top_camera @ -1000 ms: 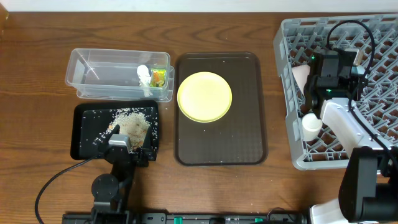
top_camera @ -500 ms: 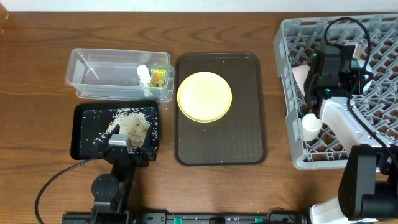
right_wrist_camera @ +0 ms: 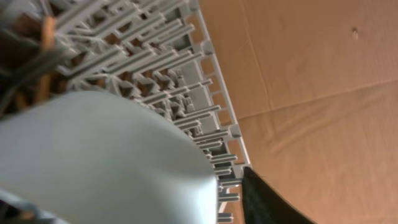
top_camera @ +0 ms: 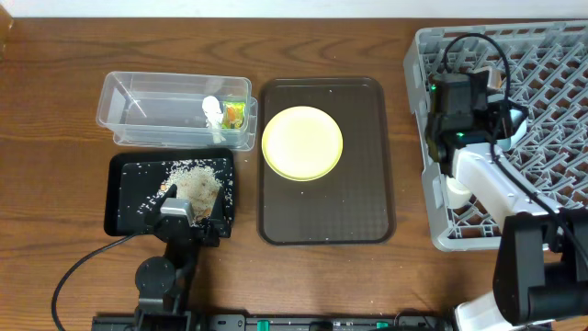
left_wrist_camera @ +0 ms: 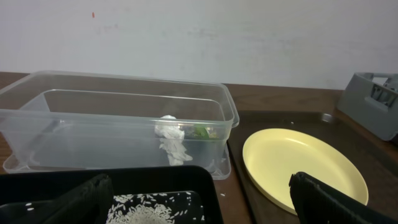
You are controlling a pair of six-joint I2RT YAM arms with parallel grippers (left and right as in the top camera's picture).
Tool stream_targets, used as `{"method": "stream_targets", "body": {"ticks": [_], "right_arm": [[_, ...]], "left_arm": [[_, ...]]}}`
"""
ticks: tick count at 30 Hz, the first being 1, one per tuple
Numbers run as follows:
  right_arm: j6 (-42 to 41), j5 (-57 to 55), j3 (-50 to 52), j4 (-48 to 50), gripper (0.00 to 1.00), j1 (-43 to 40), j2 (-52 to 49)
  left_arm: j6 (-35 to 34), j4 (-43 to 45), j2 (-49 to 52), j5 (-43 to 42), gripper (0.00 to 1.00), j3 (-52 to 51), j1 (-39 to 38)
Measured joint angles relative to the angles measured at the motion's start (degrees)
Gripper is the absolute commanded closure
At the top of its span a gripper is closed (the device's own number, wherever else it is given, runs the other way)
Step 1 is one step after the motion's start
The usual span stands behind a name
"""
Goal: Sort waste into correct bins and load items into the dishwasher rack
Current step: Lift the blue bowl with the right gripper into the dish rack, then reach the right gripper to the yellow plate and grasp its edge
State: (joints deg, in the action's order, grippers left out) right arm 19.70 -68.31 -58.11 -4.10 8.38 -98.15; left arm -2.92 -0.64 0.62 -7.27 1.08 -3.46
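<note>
Since a second ago the right claw (top_camera: 457, 108) has slid left, to the left wall of the dishwasher rack (top_camera: 542, 64), just above the white cup (top_camera: 454, 190). Overhead hides its fingers, while the right wrist view shows a pale bowl (right_wrist_camera: 93, 162) close against the lattice beside one dark finger (right_wrist_camera: 267, 199), so I cannot tell whether it grips. Over the black tray (top_camera: 124, 198) of crumbs (top_camera: 195, 179), the left claw (top_camera: 193, 198) gapes wide and empty; the left wrist view shows the white scrap (left_wrist_camera: 171, 140) inside the clear tub (left_wrist_camera: 112, 99) and the yellow plate (left_wrist_camera: 298, 162) alongside.
</note>
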Motion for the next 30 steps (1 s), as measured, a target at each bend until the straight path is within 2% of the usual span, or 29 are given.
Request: {"method": "stream_targets", "body": {"ticks": [2, 5, 9, 13, 15, 16, 18, 20, 25, 26, 29, 30], "right_arm": [[-0.26, -0.61, 0.0, 0.04, 0.44, 1.01, -0.02], [-0.26, -0.96, 0.0, -0.39, 0.41, 2.51, 0.11], [-1.27, 0.0, 0.0, -2.8, 0.4, 3.76, 2.78], [-4.39, 3.82, 0.0, -8.39, 0.39, 3.87, 10.23], [-7.19, 7.54, -0.02, -13.42, 0.43, 4.02, 14.75], [-8.7, 10.32, -0.04, -16.28, 0.45, 4.22, 17.05], [-12.46, 16.52, -0.09, -21.16, 0.42, 4.66, 20.94], [-16.92, 22.58, -0.11, -25.66, 0.44, 4.92, 23.54], [-25.03, 39.1, -0.11, -30.38, 0.47, 6.29, 24.5], [-26.16, 44.74, -0.11, -30.29, 0.44, 7.19, 24.5], [-29.59, 59.87, -0.11, -27.74, 0.28, 10.38, 24.48], [-30.29, 65.24, -0.09, -26.14, 0.27, 11.76, 24.44]], "left_arm": [[0.0, 0.0, 0.0, 0.0, 0.07, 0.0, 0.0], [0.0, 0.0, 0.0, 0.0, 0.07, 0.0, 0.0], [0.0, 0.0, 0.0, 0.0, 0.07, 0.0, 0.0], [0.0, 0.0, 0.0, 0.0, 0.07, 0.0, 0.0], [0.0, -0.02, 0.0, -0.02, 0.07, 0.0, 0.0], [0.0, -0.02, 0.0, -0.02, 0.07, 0.0, 0.0], [0.0, 0.0, 0.0, 0.0, 0.07, 0.0, 0.0], [0.0, 0.0, 0.0, 0.0, 0.07, 0.0, 0.0], [0.0, -0.02, 0.0, 0.0, 0.07, 0.0, 0.0], [0.0, 0.0, 0.0, 0.0, 0.07, 0.0, 0.0], [0.0, 0.0, 0.0, 0.0, 0.07, 0.0, 0.0], [0.0, -0.02, 0.0, 0.02, 0.07, 0.0, 0.0]]}}
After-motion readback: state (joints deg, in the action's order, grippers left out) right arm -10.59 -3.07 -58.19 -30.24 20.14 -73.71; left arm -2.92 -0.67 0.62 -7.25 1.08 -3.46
